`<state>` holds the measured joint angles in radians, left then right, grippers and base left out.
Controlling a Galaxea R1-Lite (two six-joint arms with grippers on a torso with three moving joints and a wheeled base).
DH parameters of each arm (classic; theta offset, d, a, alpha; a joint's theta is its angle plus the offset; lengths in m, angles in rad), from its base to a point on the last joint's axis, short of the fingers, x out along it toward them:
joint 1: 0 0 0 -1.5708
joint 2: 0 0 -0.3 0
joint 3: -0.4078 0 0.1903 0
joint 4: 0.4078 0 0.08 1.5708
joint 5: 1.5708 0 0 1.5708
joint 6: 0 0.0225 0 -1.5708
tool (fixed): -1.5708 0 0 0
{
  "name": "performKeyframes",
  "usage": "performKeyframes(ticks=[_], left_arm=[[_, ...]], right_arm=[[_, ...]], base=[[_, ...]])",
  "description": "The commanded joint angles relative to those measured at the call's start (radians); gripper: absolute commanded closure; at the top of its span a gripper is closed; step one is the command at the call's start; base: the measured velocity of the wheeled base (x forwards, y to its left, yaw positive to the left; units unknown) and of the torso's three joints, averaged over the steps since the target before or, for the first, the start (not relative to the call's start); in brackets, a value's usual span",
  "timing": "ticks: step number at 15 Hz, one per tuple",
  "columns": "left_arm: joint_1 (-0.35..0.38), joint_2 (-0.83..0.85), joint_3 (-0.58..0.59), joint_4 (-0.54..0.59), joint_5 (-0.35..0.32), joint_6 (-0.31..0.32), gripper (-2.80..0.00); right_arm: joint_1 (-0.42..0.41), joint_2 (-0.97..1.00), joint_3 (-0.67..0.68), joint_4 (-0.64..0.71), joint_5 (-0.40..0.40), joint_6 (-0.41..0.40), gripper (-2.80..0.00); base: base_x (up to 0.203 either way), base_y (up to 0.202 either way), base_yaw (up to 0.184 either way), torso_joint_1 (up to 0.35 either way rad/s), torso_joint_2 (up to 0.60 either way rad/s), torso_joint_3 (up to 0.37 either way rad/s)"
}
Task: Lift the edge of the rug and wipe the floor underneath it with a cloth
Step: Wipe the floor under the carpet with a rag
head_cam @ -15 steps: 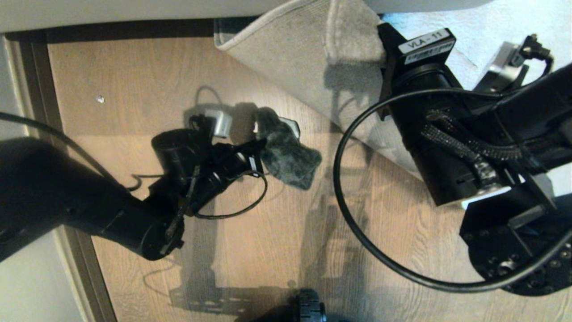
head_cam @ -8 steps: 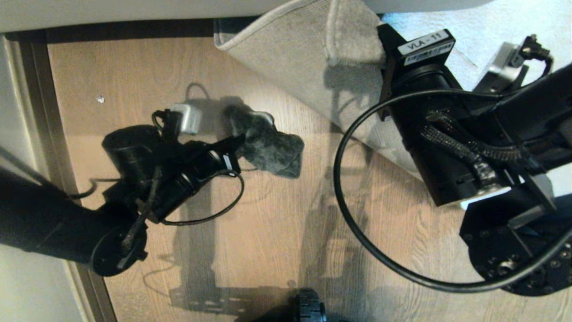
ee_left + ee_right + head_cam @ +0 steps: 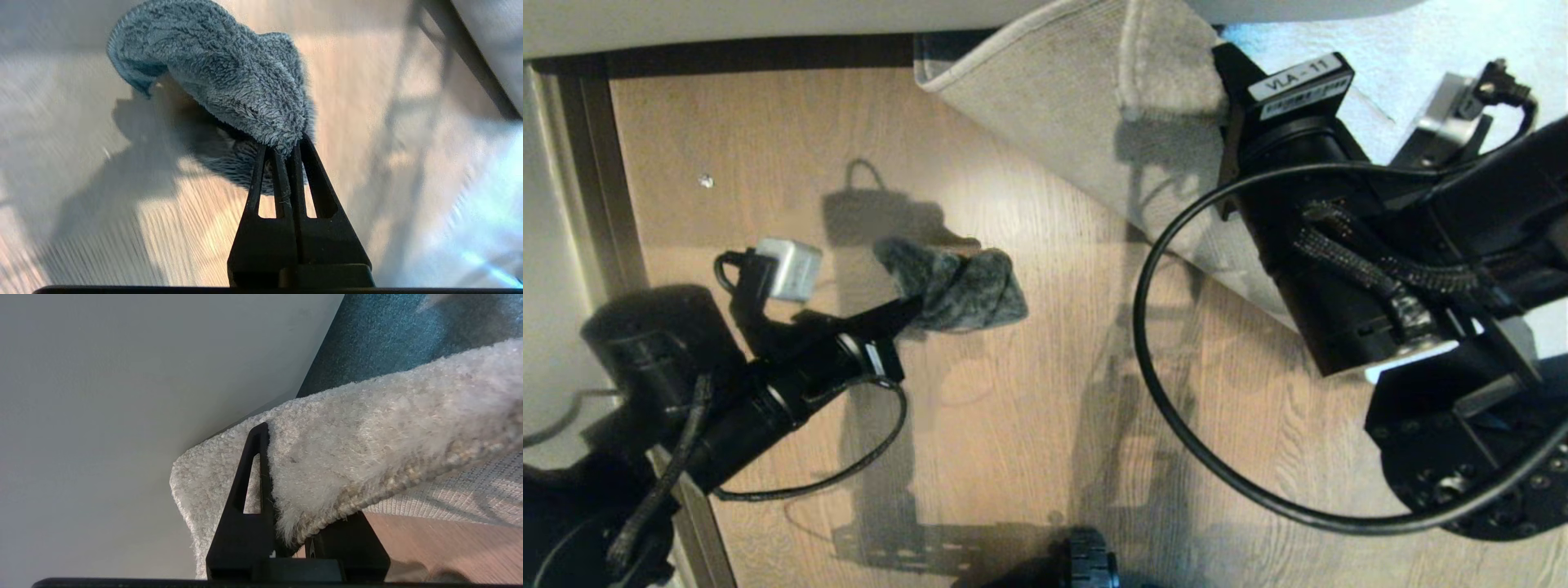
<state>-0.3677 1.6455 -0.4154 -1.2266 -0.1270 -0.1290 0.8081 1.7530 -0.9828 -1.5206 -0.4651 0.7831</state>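
Note:
My right gripper [image 3: 288,486] is shut on the rug edge [image 3: 347,457], holding the grey-beige rug's corner [image 3: 1168,65] folded up off the floor, pale underside [image 3: 1054,106] showing. My left gripper [image 3: 284,149] is shut on the dark grey fluffy cloth [image 3: 229,77]. In the head view the cloth [image 3: 960,282] hangs above the bare wood floor [image 3: 1013,408], left of the lifted rug, with my left gripper [image 3: 913,309] at its near-left end.
A pale wall and dark skirting strip [image 3: 596,196] run along the left and far sides. A black cable loop [image 3: 1176,392] hangs from my right arm over the floor. A black wheel part [image 3: 1086,559] sits at the near edge.
My left arm has pulled back toward the left and near side, lifting the cloth off the floor and carrying it away from the rug. The right arm and the raised rug corner have stayed put.

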Motion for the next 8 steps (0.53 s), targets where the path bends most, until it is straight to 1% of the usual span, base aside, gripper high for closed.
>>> performKeyframes(ticks=[1, 3, 5, 8], left_arm=[[-0.044, -0.041, 0.054, -0.006, -0.002, -0.001, 0.00], [-0.107, -0.040, 0.087, -0.002, -0.003, -0.001, 0.00], [-0.170, -0.015, 0.095, 0.002, -0.003, -0.001, 0.00], [-0.245, 0.079, 0.050, 0.000, -0.007, 0.000, 0.00]], right_arm=[[0.000, -0.003, 0.001, -0.046, -0.004, 0.005, 0.00], [0.000, 0.000, -0.001, -0.046, -0.004, 0.005, 0.00], [0.000, 0.003, -0.002, -0.046, -0.003, 0.005, 0.00], [0.000, 0.002, -0.001, -0.046, -0.003, 0.005, 0.00]], base=[[0.000, 0.000, 0.000, 0.000, 0.00, 0.000], [0.000, 0.000, 0.000, 0.000, 0.00, 0.000], [0.000, 0.000, 0.000, 0.000, 0.00, 0.000], [0.000, 0.000, 0.000, 0.000, 0.00, 0.000]])
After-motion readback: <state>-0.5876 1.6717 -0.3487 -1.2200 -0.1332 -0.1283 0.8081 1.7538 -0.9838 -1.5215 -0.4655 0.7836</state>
